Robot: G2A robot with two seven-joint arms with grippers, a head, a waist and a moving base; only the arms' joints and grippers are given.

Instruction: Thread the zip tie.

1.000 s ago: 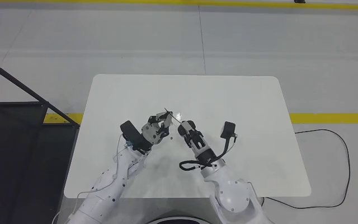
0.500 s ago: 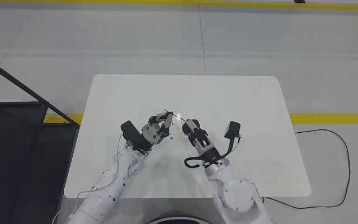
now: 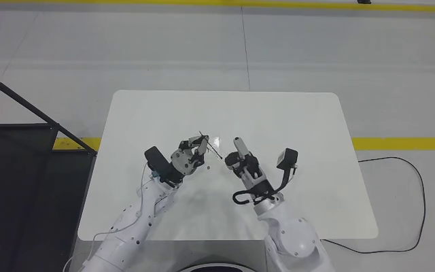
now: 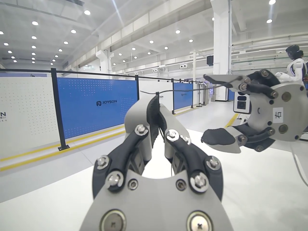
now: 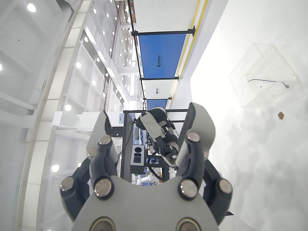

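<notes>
Looking down at the table (image 3: 306,122), I see both arms raised near its middle. The left gripper (image 3: 197,145) is there, with the right gripper (image 3: 238,147) near it at its 3 o'clock.

The left fingers (image 4: 151,111) are pressed together on the zip tie (image 3: 212,148), pinching it partway along its length. From that pinch the thin black strap sticks out both ways. A short end points to 11 o'clock and a longer end runs to 5 o'clock, toward the gap between the two grippers. It is held in the air, off the table.

From the left wrist, the free length stretches across past the tip of the right gripper's upper finger. It does not touch that tip.

The right fingers (image 5: 195,121) are spread wide with nothing between them, and the left arm shows through the gap farther off.

From the right wrist I can also see a clear box (image 5: 264,73) on the table. A thin dark strand shows through its wall.
</notes>
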